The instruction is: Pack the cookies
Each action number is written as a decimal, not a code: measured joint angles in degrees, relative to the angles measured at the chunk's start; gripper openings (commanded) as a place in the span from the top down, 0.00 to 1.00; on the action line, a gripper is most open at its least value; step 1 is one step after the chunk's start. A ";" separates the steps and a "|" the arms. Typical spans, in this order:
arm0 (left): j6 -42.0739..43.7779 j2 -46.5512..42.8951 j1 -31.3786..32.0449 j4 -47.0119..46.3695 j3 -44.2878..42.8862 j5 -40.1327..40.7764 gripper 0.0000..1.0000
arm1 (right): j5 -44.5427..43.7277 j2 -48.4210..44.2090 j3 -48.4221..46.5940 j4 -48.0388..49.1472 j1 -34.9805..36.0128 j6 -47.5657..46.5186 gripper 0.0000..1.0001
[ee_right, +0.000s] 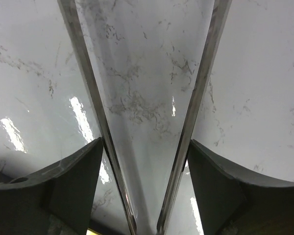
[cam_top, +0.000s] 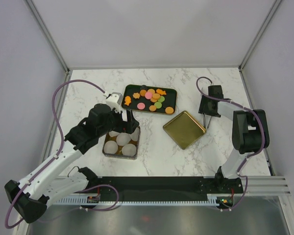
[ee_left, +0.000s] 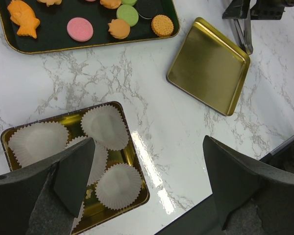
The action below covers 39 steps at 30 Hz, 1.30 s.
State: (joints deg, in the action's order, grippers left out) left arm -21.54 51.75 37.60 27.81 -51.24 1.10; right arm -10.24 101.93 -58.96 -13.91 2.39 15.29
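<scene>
Many cookies — near left gripper, far from right gripper's tongs.

- The gold tray and tongs are made of shiny metal.
- The cups are made of matt paper.
- The cookies are seen matt.

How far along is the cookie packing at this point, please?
Done: the tin is lined with paper cups, the gold lid set aside. In hand: the right end effector grips tongs; the left end effector hovers open above the tin. Left: all the cookies lie on the dark tray; no cup holds one.
</scene>
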 measured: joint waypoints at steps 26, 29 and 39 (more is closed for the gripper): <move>-0.02 1.20 -0.04 0.02 0.00 0.66 0.00 | 1.31 -9.66 -10.14 -7.10 8.15 0.35 0.51; -0.02 1.20 -0.04 0.11 0.00 1.68 0.00 | 1.25 -10.75 -10.14 -8.28 14.36 0.35 0.52; -0.02 1.11 -0.04 2.75 0.00 6.25 0.00 | 2.54 -12.59 -12.31 -11.47 28.41 0.35 0.53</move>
State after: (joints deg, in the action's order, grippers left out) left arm -21.56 52.86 37.56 30.57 -51.24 7.35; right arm -7.70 89.34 -71.26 -25.39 30.81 15.64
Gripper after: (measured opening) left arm 0.995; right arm 0.478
